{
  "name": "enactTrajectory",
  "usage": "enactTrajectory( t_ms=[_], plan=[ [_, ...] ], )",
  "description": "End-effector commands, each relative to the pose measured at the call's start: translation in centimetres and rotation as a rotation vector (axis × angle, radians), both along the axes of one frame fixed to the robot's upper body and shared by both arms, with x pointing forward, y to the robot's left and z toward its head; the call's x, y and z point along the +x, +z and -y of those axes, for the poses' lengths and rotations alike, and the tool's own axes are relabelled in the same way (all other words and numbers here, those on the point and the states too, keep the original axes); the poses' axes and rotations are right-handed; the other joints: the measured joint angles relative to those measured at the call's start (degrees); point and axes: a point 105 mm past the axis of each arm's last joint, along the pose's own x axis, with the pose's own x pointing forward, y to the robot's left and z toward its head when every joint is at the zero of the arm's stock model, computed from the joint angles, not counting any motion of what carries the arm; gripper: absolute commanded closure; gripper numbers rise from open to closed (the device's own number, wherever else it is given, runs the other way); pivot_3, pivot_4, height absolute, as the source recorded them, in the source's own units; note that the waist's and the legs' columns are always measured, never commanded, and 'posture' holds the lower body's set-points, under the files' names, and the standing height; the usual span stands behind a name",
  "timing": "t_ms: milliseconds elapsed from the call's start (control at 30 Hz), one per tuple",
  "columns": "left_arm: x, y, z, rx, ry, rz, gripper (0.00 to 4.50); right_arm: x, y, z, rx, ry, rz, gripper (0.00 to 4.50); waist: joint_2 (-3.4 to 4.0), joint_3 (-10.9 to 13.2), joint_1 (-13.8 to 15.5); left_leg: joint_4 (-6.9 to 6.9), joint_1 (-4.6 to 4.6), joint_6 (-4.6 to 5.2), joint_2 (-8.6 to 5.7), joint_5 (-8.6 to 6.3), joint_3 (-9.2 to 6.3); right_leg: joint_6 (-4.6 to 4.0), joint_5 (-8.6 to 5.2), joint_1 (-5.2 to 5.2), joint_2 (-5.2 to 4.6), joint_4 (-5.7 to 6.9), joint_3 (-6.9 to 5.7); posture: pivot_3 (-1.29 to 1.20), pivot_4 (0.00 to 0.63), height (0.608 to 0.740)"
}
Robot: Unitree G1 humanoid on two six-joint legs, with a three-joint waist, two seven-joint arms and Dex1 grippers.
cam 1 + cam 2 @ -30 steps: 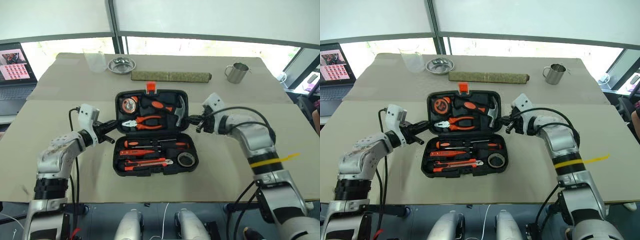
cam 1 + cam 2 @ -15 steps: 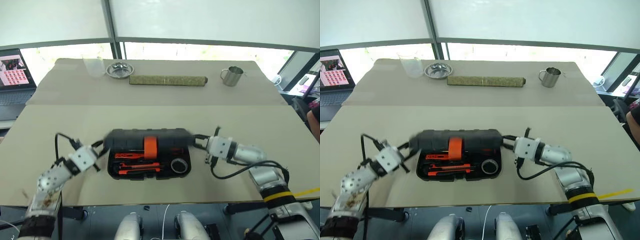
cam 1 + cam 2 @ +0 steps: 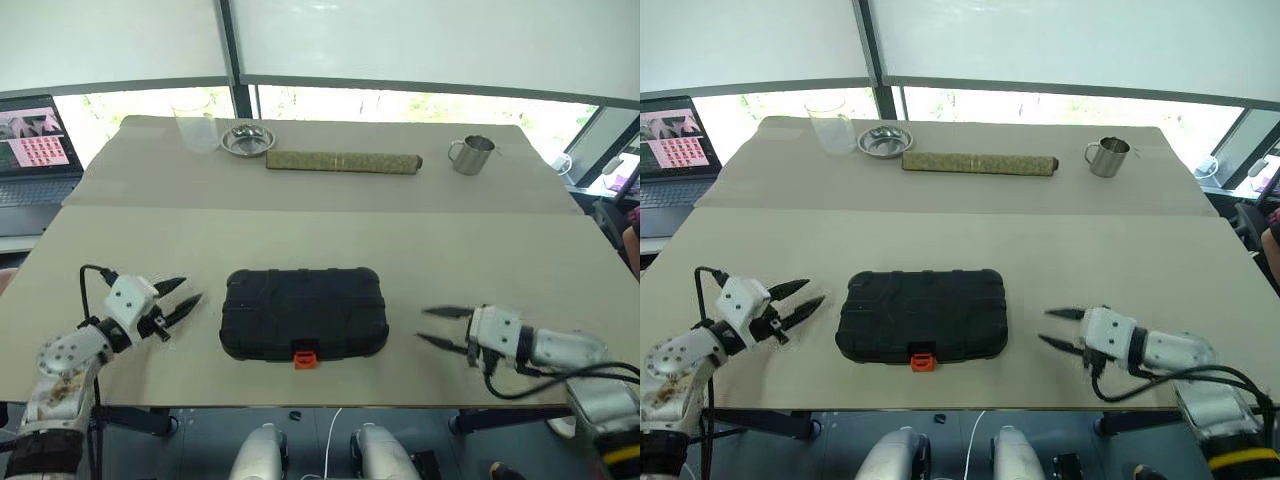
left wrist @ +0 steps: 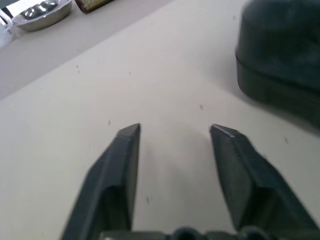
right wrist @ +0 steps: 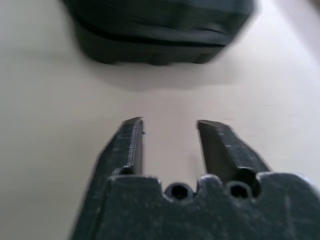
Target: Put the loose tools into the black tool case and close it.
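Looking down at the black tool case, I see it lying flat on the bench with its lid down and the small orange latch on its near edge. No loose tools lie on the bench around the case, so I judge they are inside it. My left tool hangs just to the left of the case, its two fingers spread a moderate way with nothing between them; the left wrist view shows bare bench in the gap and the case's rounded corner off to one side. My right tool hangs to the right of the case, clear of it, fingers likewise parted and empty. What worries me is the latch: from here I cannot tell whether it has snapped home or merely rests against the shell, and an unlatched lid could spring up if the case is lifted or nudged. A tool sitting proud of its recess inside could also hold the lid slightly ajar. Beyond the case, near the far edge, stand a clear cup, a metal bowl, a long rolled mat and a steel mug, all well away from my arms.
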Motion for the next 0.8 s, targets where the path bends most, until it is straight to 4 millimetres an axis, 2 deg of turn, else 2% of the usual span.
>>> enactTrajectory(
  t_ms=[33,100,167,267,400,800],
  plan=[
    [2.3,1.3,2.4,-0.02,-0.071,-0.045,4.06,-2.3,-0.2,-2.4,0.024,0.075,-0.103,4.12,-0.1,-0.01,0.01,0.01,-0.02,0.0,-0.07,0.0,-0.03,0.01,-0.01,0.01,0.02,0.0,-0.01,0.0,0.15,0.74],
    [3.0,0.9,3.5,0.005,-0.11,-0.096,4.44,-2.5,-0.8,-3.4,0.025,0.077,-0.112,4.44,-0.17,-0.02,-0.24,0.05,-0.05,0.0,-0.06,0.0,-0.07,0.01,-0.01,-0.01,0.1,-0.01,-0.03,0.0,0.15,0.74],
    [3.3,0.2,4.1,0.033,-0.141,-0.147,4.44,-2.3,-1.3,-4.2,0.018,0.072,-0.117,4.44,-0.18,-0.02,-0.52,0.05,-0.09,0.0,-0.08,0.0,-0.04,0.02,-0.01,-0.05,0.11,-0.03,0.0,0.0,0.15,0.74],
    [3.5,-1.2,4.3,0.078,-0.174,-0.233,4.44,-1.0,-2.5,-5.4,-0.021,0.052,-0.095,4.44,-0.19,-0.01,-0.8,0.04,-0.19,0.0,-0.07,-0.01,-0.03,0.01,-0.02,-0.2,0.16,-0.02,0.02,0.0,0.15,0.74],
    [3.4,-2.0,4.0,0.089,-0.184,-0.268,4.44,1.4,-1.8,-7.0,0.035,0.006,-0.038,4.44,-0.31,0.01,-0.62,0.08,-0.23,0.0,-0.03,0.0,-0.1,-0.01,-0.01,-0.22,0.26,0.0,0.0,0.0,0.15,0.74],
    [-1.1,-2.1,3.8,-0.052,-0.191,-0.274,4.44,8.7,1.0,-8.2,0.089,-0.098,0.125,4.44,-0.31,0.02,-0.62,0.11,-0.28,0.0,-0.04,0.0,-0.09,-0.04,0.0,-0.32,0.11,0.08,0.0,0.0,0.15,0.74]
  ],
)
